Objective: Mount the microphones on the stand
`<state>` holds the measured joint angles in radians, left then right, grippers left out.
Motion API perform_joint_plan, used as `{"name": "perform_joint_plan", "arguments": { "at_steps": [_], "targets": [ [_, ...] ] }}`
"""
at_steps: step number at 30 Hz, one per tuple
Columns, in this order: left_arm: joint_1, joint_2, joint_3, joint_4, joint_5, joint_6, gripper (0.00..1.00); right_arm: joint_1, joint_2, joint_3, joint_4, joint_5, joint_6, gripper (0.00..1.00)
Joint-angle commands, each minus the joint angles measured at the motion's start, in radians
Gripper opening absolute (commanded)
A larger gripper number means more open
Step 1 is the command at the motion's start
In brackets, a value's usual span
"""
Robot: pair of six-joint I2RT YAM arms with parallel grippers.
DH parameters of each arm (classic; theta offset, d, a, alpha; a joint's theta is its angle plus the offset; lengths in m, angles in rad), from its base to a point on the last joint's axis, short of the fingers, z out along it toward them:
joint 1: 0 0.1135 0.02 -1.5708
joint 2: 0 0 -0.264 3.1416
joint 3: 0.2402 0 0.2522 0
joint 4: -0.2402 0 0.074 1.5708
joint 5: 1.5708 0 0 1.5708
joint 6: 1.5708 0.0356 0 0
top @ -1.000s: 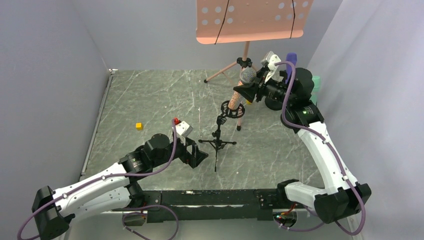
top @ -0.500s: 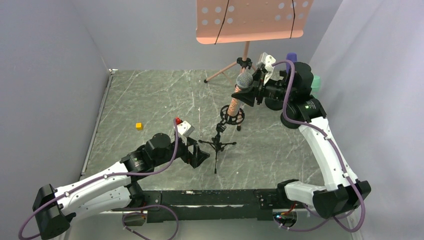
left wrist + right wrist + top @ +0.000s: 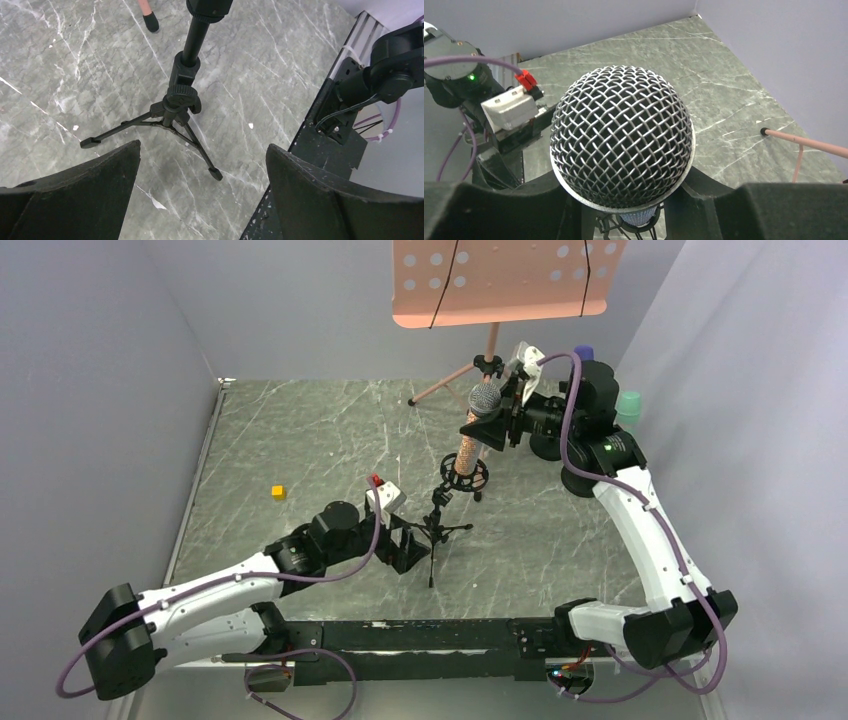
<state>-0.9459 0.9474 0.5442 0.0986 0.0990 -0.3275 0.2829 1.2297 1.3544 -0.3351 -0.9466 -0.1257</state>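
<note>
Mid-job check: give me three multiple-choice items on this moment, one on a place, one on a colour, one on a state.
1. Where is the left pincer?
A) at the back wall
B) at the foot of the black tripod stand
C) at the table's left edge

2. What colour is the mesh head of the held microphone?
A) purple
B) green
C) silver

3. How is the right pincer?
A) shut on the microphone
B) open, empty
C) out of view

Key: 1 B, the stand's legs show between its open fingers; 2 C, the mesh shines silver; 3 A, its fingers clasp the microphone below the head.
</note>
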Motion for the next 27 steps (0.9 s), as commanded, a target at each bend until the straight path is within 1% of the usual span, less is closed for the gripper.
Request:
{"name": "perform_joint_plan", "arguments": {
  "at_steps": [1, 5, 7, 10, 12, 14, 16, 18, 20, 24, 27],
  "targets": [
    [-0.006, 0.052, 0.036, 0.118, -0.013, 0.062, 0.99, 0.013, 0.058, -0.056, -0.193, -0.016, 0.087, 0.01],
    [-0.019, 0.098, 0.034, 0.182, -0.064, 0.110, 0.99, 0.008, 0.060, -0.009, -0.239, -0.006, 0.086, 0.01],
    [-0.022, 0.123, 0.028, 0.241, -0.077, 0.132, 0.99, -0.001, 0.056, 0.010, -0.239, 0.007, 0.111, 0.01],
    [-0.027, 0.160, 0.031, 0.298, -0.084, 0.154, 0.99, -0.033, 0.033, -0.019, -0.167, 0.022, 0.222, 0.00],
    [-0.036, 0.185, 0.043, 0.316, -0.090, 0.168, 0.99, -0.062, 0.018, -0.070, -0.108, 0.034, 0.316, 0.00],
    [-0.044, 0.209, 0.054, 0.329, -0.096, 0.179, 0.99, -0.084, 0.010, -0.103, -0.073, 0.043, 0.361, 0.00],
    [-0.051, 0.231, 0.063, 0.337, -0.096, 0.187, 0.97, -0.092, 0.006, -0.123, -0.061, 0.071, 0.384, 0.00],
    [-0.058, 0.250, 0.069, 0.347, -0.155, 0.191, 0.95, -0.094, 0.005, -0.136, -0.052, 0.096, 0.411, 0.00],
    [-0.063, 0.266, 0.068, 0.372, -0.181, 0.196, 0.94, -0.094, 0.005, -0.143, -0.045, 0.123, 0.436, 0.00],
    [-0.067, 0.298, 0.082, 0.405, -0.229, 0.205, 0.89, -0.093, 0.019, -0.132, -0.051, 0.104, 0.461, 0.00],
    [-0.069, 0.325, 0.103, 0.399, -0.256, 0.212, 0.84, -0.092, 0.027, -0.100, -0.086, 0.107, 0.439, 0.00]
  ]
}}
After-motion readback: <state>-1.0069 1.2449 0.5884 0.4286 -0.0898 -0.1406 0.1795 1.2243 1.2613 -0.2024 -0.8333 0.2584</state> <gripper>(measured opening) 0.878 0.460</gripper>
